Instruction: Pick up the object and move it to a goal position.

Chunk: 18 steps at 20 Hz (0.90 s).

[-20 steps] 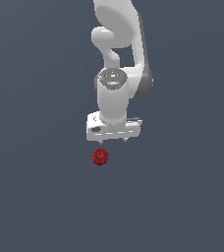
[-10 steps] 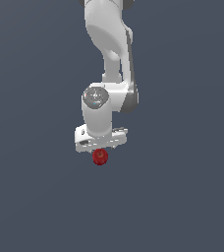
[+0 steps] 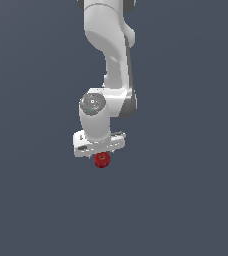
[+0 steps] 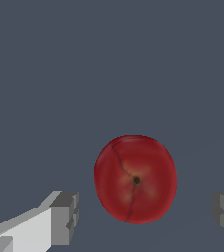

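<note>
The arm has dropped lower than a moment ago, so the gripper [image 3: 100, 152] now sits right over the red apple [image 3: 102, 159], hiding its top. In the wrist view its fingers [image 4: 62, 216] stand spread wide, the apple [image 4: 135, 179] between them, untouched.

A plain dark grey-blue floor [image 3: 186, 200] is filling both views, flat and unmarked, carrying everything in the scene. The apple [image 3: 102, 159] is sitting directly on it as the only loose thing there; in the wrist view the apple [image 4: 135, 179] is showing dark red and glossy with its dimple facing the camera, and bare floor [image 4: 84, 74] is lying all around it.
</note>
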Tool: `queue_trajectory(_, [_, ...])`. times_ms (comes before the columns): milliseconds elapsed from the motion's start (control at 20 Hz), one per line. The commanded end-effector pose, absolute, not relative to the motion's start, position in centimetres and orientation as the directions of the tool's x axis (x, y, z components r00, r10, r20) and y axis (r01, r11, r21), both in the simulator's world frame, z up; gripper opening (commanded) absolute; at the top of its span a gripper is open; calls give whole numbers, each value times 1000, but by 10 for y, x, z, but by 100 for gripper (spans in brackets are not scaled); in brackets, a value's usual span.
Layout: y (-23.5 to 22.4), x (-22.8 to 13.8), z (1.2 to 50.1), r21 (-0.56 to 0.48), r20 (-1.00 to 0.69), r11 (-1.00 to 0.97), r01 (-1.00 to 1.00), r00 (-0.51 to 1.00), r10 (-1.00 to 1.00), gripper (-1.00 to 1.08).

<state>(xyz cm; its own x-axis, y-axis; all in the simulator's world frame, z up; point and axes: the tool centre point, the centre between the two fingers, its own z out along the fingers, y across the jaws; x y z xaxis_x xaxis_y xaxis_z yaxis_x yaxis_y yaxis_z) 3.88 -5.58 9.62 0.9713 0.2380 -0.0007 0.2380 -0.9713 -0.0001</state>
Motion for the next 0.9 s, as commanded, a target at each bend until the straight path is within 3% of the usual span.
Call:
queue_trajectory(0, [-56, 39, 93, 0, -1, -971, 238, 971, 238, 100])
queue_trajectory(700, [-56, 39, 46, 0, 0, -970, 242, 970, 242, 100])
queue_trajectory(750, [-56, 39, 46, 0, 0, -970, 242, 970, 242, -100])
queue_trajectory(850, [-56, 39, 46, 0, 0, -970, 242, 970, 242, -100])
